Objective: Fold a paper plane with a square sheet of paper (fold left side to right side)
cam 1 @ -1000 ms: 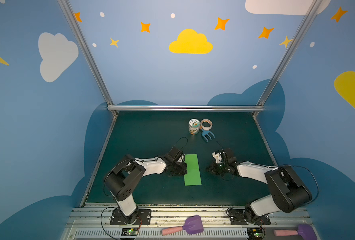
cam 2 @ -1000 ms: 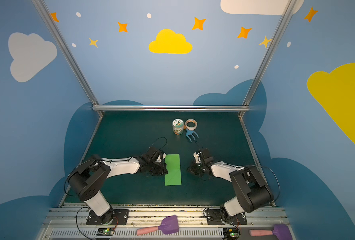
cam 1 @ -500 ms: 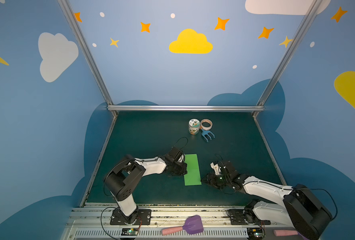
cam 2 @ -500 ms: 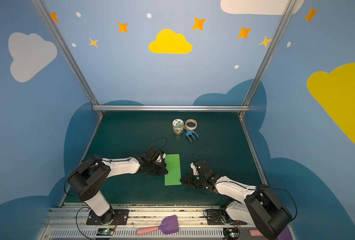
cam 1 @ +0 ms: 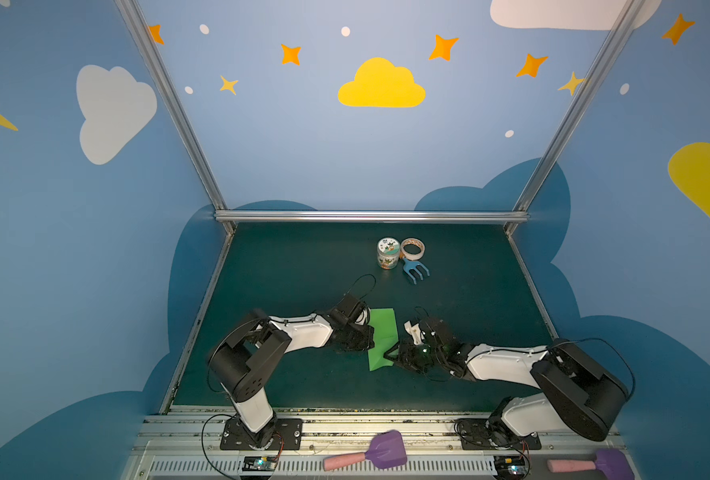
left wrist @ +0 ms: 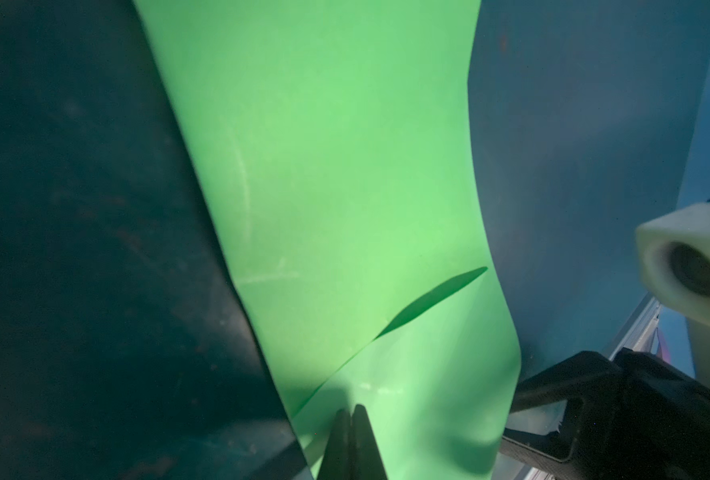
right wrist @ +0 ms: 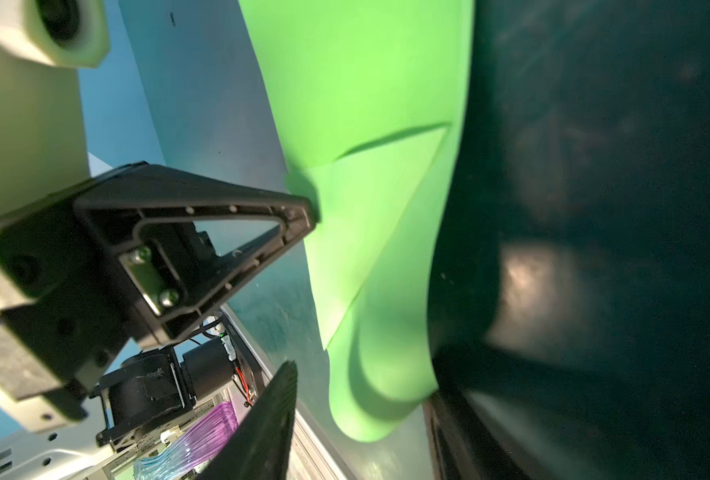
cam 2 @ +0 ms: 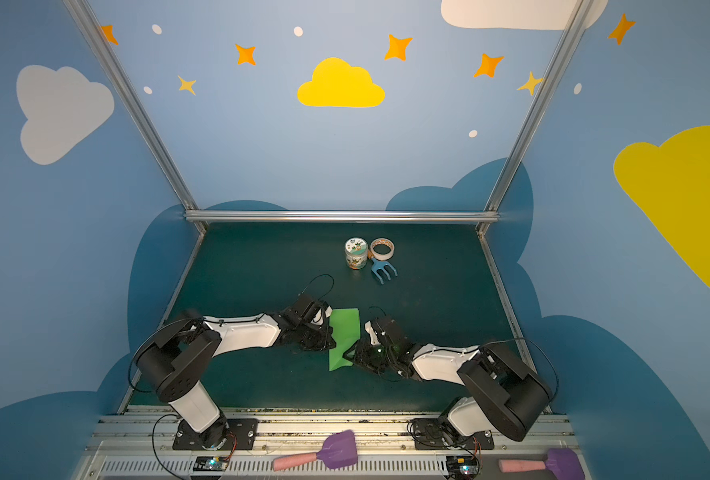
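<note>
Green folded paper (cam 1: 384, 328); behind it, jar (cam 1: 388, 254) label pictorial, lettering illegible

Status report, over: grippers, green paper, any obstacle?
Left gripper shut, tips on green paper. Right gripper open at its near corner. Folded narrow, corner flap loose. Jar, tape roll far back.

Paper (cam 1: 380, 332) bright green, plain; table (cam 1: 303, 270) dark teal; rake (cam 1: 415, 272) blue.
</note>
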Robot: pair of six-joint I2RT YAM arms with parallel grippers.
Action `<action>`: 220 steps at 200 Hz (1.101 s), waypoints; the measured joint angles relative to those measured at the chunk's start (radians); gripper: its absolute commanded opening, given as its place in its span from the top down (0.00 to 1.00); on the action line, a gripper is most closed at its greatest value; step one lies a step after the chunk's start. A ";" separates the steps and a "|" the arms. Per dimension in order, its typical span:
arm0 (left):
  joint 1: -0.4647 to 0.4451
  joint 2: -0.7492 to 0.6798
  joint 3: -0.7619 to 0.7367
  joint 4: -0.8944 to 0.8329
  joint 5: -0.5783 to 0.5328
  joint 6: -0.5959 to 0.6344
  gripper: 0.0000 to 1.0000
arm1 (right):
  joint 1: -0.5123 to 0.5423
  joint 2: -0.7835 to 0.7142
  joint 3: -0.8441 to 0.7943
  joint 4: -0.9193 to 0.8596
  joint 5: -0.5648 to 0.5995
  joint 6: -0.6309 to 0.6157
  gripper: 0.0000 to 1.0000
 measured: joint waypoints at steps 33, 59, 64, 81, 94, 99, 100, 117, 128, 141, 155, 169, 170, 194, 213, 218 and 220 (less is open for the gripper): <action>0.000 0.000 0.000 0.000 0.000 0.005 0.96 | -0.030 0.032 0.028 0.008 0.001 -0.036 0.49; 0.000 0.000 0.000 0.000 0.000 0.007 0.96 | -0.086 0.069 0.060 0.012 -0.006 -0.091 0.51; 0.000 0.000 0.000 0.000 0.000 0.007 0.96 | -0.097 0.076 0.064 0.014 -0.008 -0.101 0.51; 0.000 0.000 0.000 0.000 0.000 0.007 0.96 | -0.128 0.100 0.078 0.024 -0.024 -0.129 0.54; 0.000 0.000 0.000 0.000 0.000 0.007 0.96 | -0.143 0.114 0.082 0.032 -0.034 -0.144 0.59; 0.000 -0.001 0.000 0.000 0.000 0.007 0.96 | -0.146 0.118 0.082 0.037 -0.040 -0.152 0.61; 0.000 -0.001 0.000 0.000 0.000 0.007 0.97 | -0.147 0.119 0.082 0.036 -0.040 -0.151 0.61; 0.000 -0.001 0.000 -0.001 0.000 0.007 0.96 | -0.153 0.132 0.081 0.047 -0.050 -0.158 0.70; 0.000 -0.001 0.000 -0.001 0.001 0.007 0.96 | -0.154 0.142 0.080 0.056 -0.055 -0.159 0.77; 0.000 -0.001 0.000 -0.002 0.001 0.008 0.96 | -0.158 0.154 0.080 0.062 -0.057 -0.162 0.88; 0.000 -0.002 0.000 -0.003 0.004 0.008 0.96 | -0.159 0.166 0.080 0.063 -0.058 -0.163 1.00; 0.000 -0.006 0.001 -0.010 0.005 0.007 0.96 | -0.161 0.165 0.083 0.061 -0.064 -0.163 1.00; 0.000 -0.007 0.001 -0.011 0.006 0.007 0.96 | -0.161 0.165 0.083 0.060 -0.065 -0.163 1.00; 0.006 -0.039 0.002 -0.048 0.016 -0.013 0.93 | -0.166 0.136 0.098 -0.006 -0.067 -0.163 1.00; 0.025 -0.115 0.010 -0.074 0.023 -0.041 0.81 | -0.173 0.059 0.121 -0.111 -0.059 -0.166 1.00; 0.034 -0.142 0.014 -0.077 0.023 -0.045 0.77 | -0.177 0.031 0.130 -0.142 -0.055 -0.171 1.00; 0.037 -0.153 0.016 -0.077 0.023 -0.053 0.75 | -0.179 0.019 0.135 -0.154 -0.053 -0.170 1.00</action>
